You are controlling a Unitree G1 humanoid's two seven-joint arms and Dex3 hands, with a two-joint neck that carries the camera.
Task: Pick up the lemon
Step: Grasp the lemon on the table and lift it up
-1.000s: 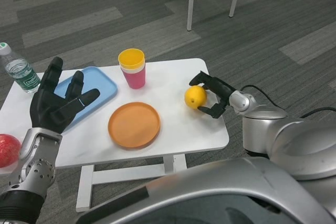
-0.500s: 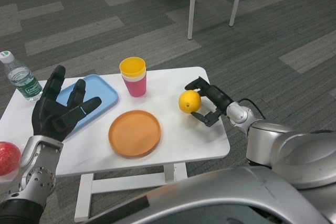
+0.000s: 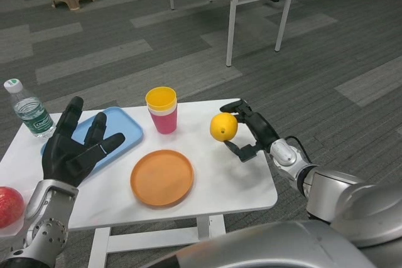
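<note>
- My right hand [image 3: 250, 135] had the lemon [image 3: 223, 127], fingers curled round its right side, one above and one below, pinching the fruit between them.
- The lemon sat over the table's [image 3: 239, 186] right end, at about two o'clock from the orange plate [image 3: 161, 177]; I could not tell for sure whether it touched the tabletop or hung just above it.
- My left hand [image 3: 78, 147] was up at nine o'clock of the plate, palm away from me, fingers spread wide, holding nothing.
- Behind that hand lay the blue tray [image 3: 122, 131], partly hidden by the fingers.
- At twelve o'clock from the plate stood the stacked cups [image 3: 162, 110], yellow on top, pink at the bottom, a pale one between.
- The lemon was just to the right of those cups, apart from them.
- A water bottle [image 3: 27, 110] with a green label stood upright at the table's far left corner, ten o'clock from the tray.
- A red apple [image 3: 10, 206] showed at the left edge, at eight o'clock from the plate, next to my left forearm.
- White table legs [image 3: 233, 17] stood on the grey carpet beyond.
</note>
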